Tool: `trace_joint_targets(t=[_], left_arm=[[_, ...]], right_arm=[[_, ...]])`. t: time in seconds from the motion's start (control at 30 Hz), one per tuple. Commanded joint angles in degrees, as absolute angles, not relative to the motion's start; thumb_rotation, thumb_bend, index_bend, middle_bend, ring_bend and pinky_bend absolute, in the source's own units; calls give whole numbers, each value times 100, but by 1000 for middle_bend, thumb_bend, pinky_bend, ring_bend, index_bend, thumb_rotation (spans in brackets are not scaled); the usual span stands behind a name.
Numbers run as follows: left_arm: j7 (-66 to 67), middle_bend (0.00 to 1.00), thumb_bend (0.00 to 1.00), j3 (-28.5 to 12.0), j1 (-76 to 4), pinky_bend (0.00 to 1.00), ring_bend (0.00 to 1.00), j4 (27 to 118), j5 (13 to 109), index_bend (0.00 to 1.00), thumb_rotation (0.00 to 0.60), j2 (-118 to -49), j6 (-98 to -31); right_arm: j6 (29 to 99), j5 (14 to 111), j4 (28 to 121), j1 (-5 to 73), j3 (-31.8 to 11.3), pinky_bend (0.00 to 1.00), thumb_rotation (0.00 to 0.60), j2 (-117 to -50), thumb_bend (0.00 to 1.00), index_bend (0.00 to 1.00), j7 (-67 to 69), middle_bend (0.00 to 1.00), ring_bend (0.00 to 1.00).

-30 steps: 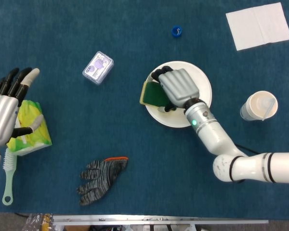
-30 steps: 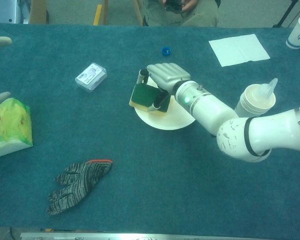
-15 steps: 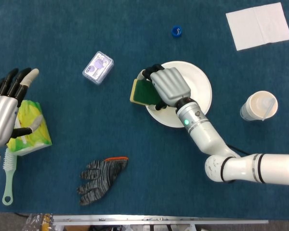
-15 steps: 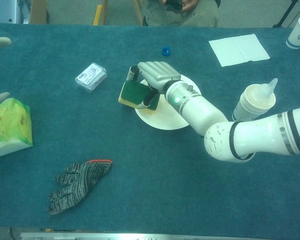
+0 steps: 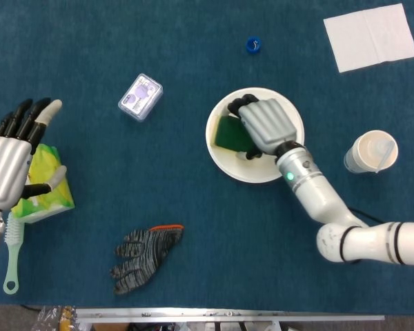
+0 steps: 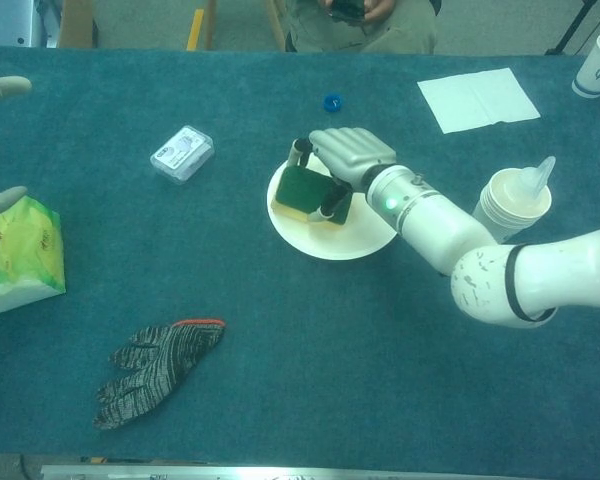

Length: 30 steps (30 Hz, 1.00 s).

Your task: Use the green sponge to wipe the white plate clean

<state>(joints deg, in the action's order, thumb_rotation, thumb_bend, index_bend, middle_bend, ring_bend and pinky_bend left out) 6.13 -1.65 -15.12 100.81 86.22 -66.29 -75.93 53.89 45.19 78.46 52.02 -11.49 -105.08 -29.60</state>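
Note:
A white plate [image 5: 287,116] [image 6: 355,241] lies on the blue table right of the middle. My right hand [image 5: 263,126] [image 6: 351,156] grips the green sponge [image 5: 229,134] [image 6: 303,192] and presses it on the plate's left part; the sponge lies inside the rim. The sponge's yellow underside shows in the chest view. My left hand [image 5: 12,152] hovers at the far left with fingers spread, holding nothing, over a green-yellow tissue pack [image 5: 45,187] [image 6: 17,254]; the chest view shows only its fingertips [image 6: 4,88].
A small clear plastic box [image 5: 140,96] lies left of the plate. A grey knit glove [image 5: 143,255] is near the front edge, a brush [image 5: 12,252] at far left. A paper cup [image 5: 371,152], a white napkin [image 5: 370,36] and a blue cap [image 5: 253,45] sit right and behind.
My right hand slid the sponge left past the plate's rim, then back right onto the plate. My left hand shifted slightly.

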Motion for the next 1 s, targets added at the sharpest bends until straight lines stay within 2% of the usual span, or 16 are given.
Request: trace_joint_targets(t=[0.03,0.43,0.7,1.0], left_arm=[[654,52,280,-166,-1525,114,0,10110,8619,39,535,-6636,-7575],[755,50,280,-179,-1586,114,0,10148,8596,38,535,-6694,-7491],[714,51,280,-178,-1571,115,0,10114,8569,39,538,-6691,-7509],[694,50,280,-161,-1527,114,0,10126,8561,38,538,-6628,-7559]], right_arm=[[5391,4513,7973,5118,-1067,526,600,-10378,108,423,-2991,327,216],[5445,4549,8415,4964,-988,526,600,-9941,108,423,-3047,327,216],[5327,4543,8061,5086,-1088,526,600,-10306,108,422,-2984,327,216],[5246,4615,7697,5368,-1445,526,600,-10796,108,423,-2866,327,215]])
